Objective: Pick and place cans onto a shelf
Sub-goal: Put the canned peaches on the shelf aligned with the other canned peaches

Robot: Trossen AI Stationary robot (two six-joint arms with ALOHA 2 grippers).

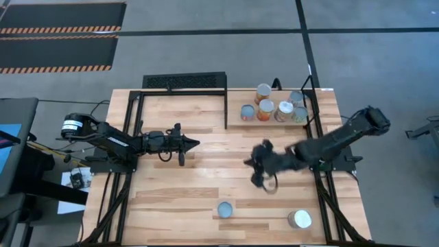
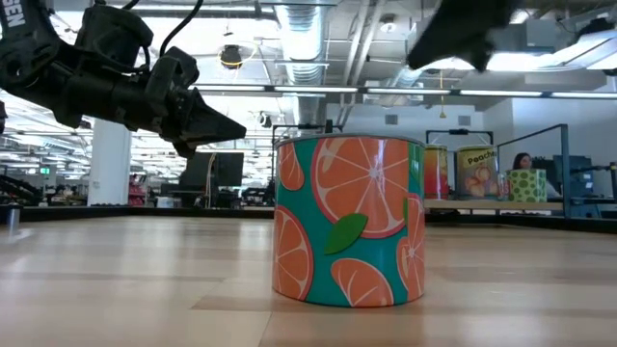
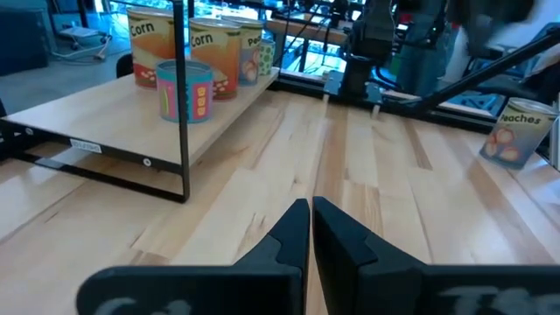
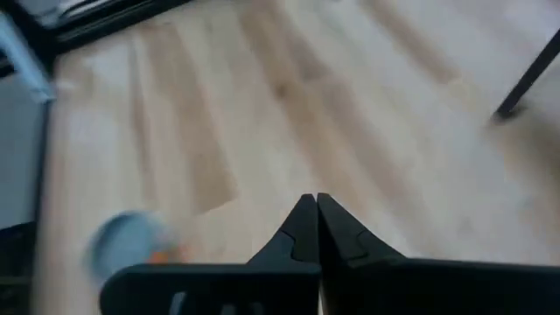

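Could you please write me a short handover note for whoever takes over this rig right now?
Left gripper: shut, empty, waiting over the table's left-centre.
Right gripper: shut, empty, above mid-table.
Done: six cans stand on the shelf at the far right.
Left: the orange-slice can near the front edge and the white-topped can at the front right both stand on the table, still to be shelved.

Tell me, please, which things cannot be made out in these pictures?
- Low view: the orange-patterned can hides the table behind it; its top is unseen.
- Right wrist view: a pale-blue-topped can is blurred, label unreadable.
- High view: the labels of the shelf cans are too small; the right claw is a dark blur.
- Left wrist view: the right arm is blurred.
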